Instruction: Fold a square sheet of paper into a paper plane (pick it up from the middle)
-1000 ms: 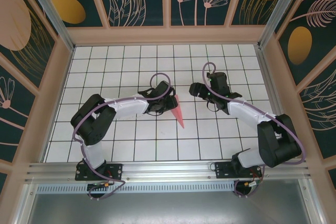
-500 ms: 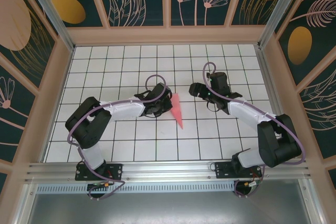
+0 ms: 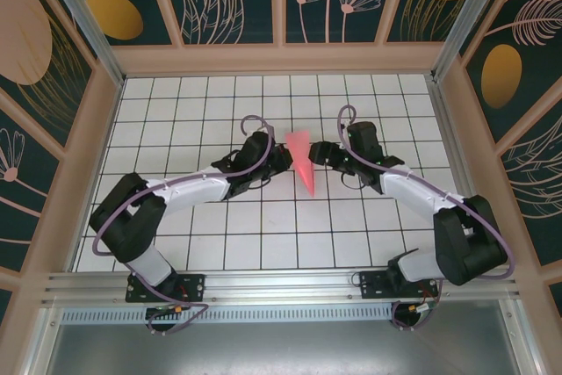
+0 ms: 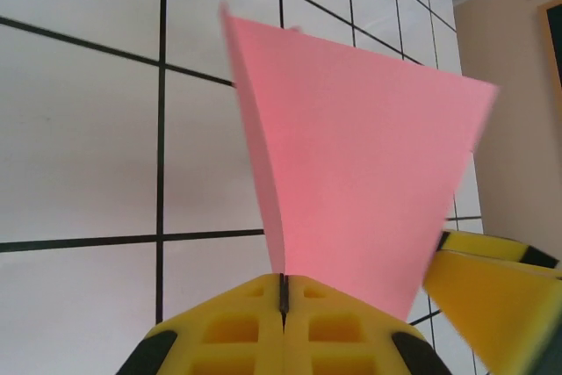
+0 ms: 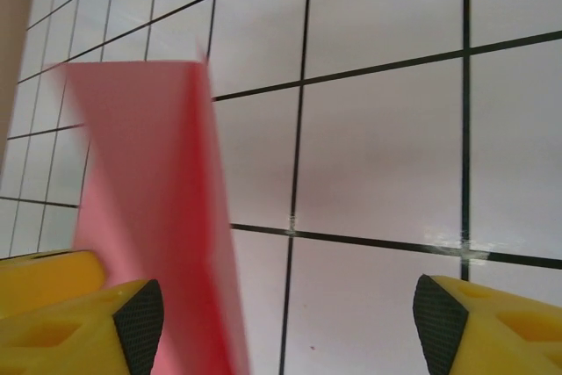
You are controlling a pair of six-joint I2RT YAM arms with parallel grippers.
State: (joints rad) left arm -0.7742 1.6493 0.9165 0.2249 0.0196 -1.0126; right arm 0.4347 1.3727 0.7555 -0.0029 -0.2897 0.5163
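Since the left hand [image 4: 283, 296] is clenched on the plane [image 4: 351, 173] and holds it upright over the desk [image 3: 176, 111], the folding looks mostly done and this reads as a handover or a crease pinch. Right hand [image 5: 285, 318] is released, jaws wide; the plane sits inside its gap, just beside one finger [image 5: 79, 327] and well apart from the other, and in the top view it hangs between the two hands. Next move calls for the right hand to close squarely on the fold without crumpling it, before the left lets go.
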